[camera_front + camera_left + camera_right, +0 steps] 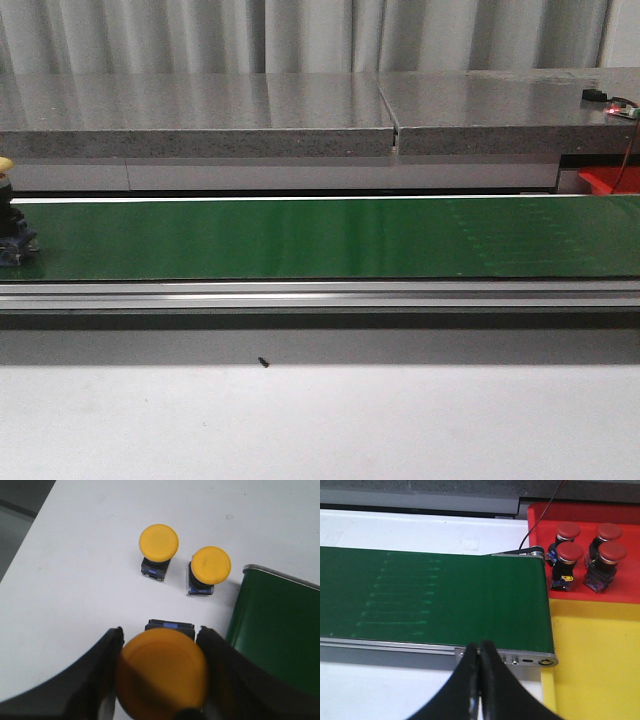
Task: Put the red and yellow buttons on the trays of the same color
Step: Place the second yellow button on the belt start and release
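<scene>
My left gripper (161, 632) is shut on a yellow button (162, 675), its jaws pressed against both sides of the cap, over the white table beside the end of the green belt (275, 630). Two more yellow buttons (158, 542) (211, 565) stand upright on the table beyond it. My right gripper (480, 645) is shut with nothing in it, over the belt's near rail beside the yellow tray (600, 655). The red tray (540, 520) holds several red buttons (569, 552). The front view shows a yellow-capped button (6, 166) at its far left edge; neither gripper shows there.
The green conveyor belt (330, 235) spans the whole front view, with a grey stone ledge (200, 115) behind it. A corner of the red tray (605, 180) shows at the right end. A black cable (540, 510) runs across the red tray.
</scene>
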### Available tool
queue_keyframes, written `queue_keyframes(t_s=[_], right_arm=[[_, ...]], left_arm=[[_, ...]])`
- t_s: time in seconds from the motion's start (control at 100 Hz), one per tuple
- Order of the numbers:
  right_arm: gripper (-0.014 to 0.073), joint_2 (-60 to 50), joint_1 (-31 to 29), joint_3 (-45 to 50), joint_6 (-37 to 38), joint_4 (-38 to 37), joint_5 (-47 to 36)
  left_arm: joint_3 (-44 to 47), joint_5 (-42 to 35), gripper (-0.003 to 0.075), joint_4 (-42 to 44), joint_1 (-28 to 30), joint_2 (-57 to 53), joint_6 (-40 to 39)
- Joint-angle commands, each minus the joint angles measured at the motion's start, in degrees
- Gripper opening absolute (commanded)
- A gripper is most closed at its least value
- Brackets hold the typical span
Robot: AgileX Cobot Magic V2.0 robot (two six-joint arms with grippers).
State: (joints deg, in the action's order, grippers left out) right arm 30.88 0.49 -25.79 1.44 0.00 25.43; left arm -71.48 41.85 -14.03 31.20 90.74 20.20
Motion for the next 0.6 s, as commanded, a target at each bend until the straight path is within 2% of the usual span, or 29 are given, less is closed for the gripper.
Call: queue_keyframes(t_s=[0.0,0.18,0.44,0.59], right_arm=[[-0.0066,0.1,0.1,-1.3,-0.2,-0.4,-4.0],[-0.0066,0.1,0.1,-1.3,-0.2,-0.4,-4.0],[-0.0066,0.1,0.1,-1.3,-0.2,-0.4,-4.0],[-0.0066,0.1,0.1,-1.3,-0.2,-0.4,-4.0]], left_arm=[[-0.5,-2.0,0.0221,-1.7,-0.8,-4.4,0.2],[1.8,-1.5,0.0221,-4.3,-4.2,-7.7,0.2],[5.3,-1.8,0.0221,-2.2,-11.0,-8.7,0.2],[8.6,-3.6,0.0221,-2.0,-12.1,-8.7,0.2]])
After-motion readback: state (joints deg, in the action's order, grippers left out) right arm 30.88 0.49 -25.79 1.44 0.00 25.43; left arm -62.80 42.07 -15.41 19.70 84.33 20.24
